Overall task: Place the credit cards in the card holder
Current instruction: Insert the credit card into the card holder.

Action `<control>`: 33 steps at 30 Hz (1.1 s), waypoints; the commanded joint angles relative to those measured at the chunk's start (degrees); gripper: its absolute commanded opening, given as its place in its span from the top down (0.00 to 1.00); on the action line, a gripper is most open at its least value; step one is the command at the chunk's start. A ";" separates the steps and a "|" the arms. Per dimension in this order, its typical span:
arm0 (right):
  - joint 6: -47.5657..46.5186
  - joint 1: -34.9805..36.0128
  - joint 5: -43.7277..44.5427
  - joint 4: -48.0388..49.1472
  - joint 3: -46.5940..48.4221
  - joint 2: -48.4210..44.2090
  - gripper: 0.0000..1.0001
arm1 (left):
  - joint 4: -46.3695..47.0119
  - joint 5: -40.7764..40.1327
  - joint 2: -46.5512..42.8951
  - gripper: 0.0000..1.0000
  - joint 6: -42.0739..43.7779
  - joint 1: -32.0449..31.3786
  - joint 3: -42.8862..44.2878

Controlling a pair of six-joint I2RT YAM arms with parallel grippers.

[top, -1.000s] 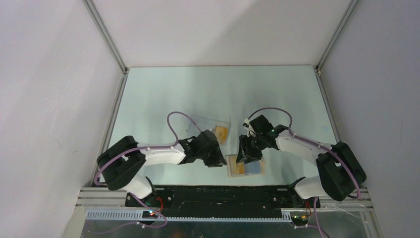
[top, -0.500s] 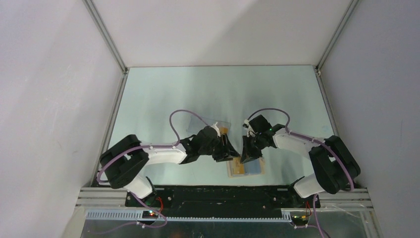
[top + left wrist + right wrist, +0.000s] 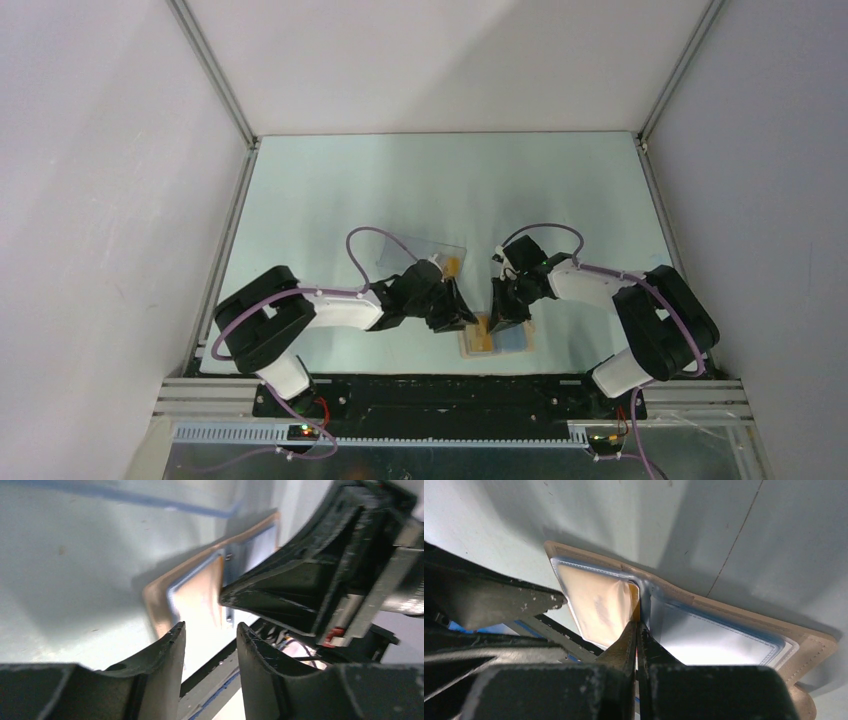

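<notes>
Card holder (image 3: 515, 340) is lying open and flat on the table (image 3: 400, 180), close to the near edge, between the two arms.

Top external: the left gripper (image 3: 463, 315) is hanging just beside the holder's left edge, and the right gripper (image 3: 503, 318) is reaching down onto the holder's middle. An orange credit card (image 3: 482, 338) is showing on the holder's left half; the right half is showing blue. A clear box (image 3: 420, 250) is sitting farther back, behind the left gripper, with a second credit card (image 3: 452, 265) at its right end. Finger states are too small to read from this view.

Left wrist: the left gripper (image 3: 210, 647) is standing with its fingers (image 3: 167, 660) apart and nothing between them, and the holder's tan rim (image 3: 156, 597) is showing just beyond the gap. The credit card (image 3: 197, 597) is sitting inside the near pocket. The right gripper's tip (image 3: 230, 595) is touching down at the pocket's edge by the fold.

Right wrist: the right gripper (image 3: 636, 627) is pressing its fingers together on a thin orange edge of the credit card (image 3: 594, 607) at the fold. The rest of the card is lying under the frosted sleeve of the left pocket. The right pocket is showing pale blue, with the tan border (image 3: 734, 615) around it. One of the left gripper's fingers (image 3: 499, 597) is reaching in from the left, its tip just beside the holder's left edge.
</notes>
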 commanded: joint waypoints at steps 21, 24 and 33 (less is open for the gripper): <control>-1.34 0.88 2.00 1.64 -1.07 3.84 1.00 | -9.47 -1.14 2.59 0.65 5.60 -0.42 6.76; -1.34 0.88 1.90 1.70 -1.05 3.94 1.00 | -10.35 -2.70 2.34 0.60 5.63 -0.49 6.17; -1.09 1.00 1.00 2.24 -1.16 4.06 1.00 | -15.78 -4.19 2.90 0.60 6.90 -0.63 7.87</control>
